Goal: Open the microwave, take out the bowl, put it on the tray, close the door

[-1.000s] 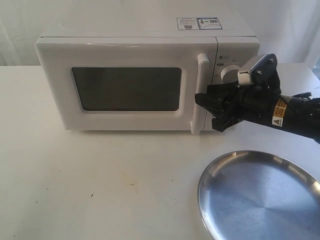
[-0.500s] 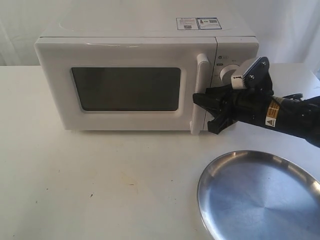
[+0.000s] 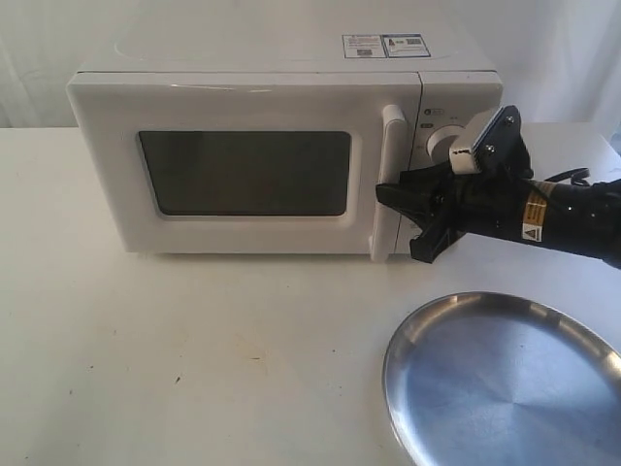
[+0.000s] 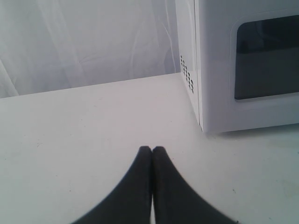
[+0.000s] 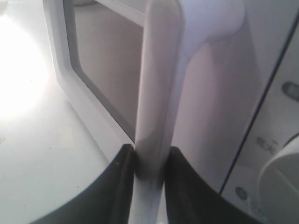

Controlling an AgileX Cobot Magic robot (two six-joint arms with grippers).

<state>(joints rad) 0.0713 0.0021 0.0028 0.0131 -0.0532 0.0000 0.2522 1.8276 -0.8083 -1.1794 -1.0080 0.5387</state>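
Two jaws of the right gripper (image 3: 401, 221) pinch the handle (image 3: 390, 175) of the microwave (image 3: 243, 58) with its door (image 3: 116, 165) closed, the left gripper (image 4: 152, 150) has jaws pressed together, and the tray (image 3: 505, 388) lies by the right edge of the table (image 3: 194, 340).

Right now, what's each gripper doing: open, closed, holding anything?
Left gripper: closed, holding nothing, over the bare table.
Right gripper: closed on the door handle.
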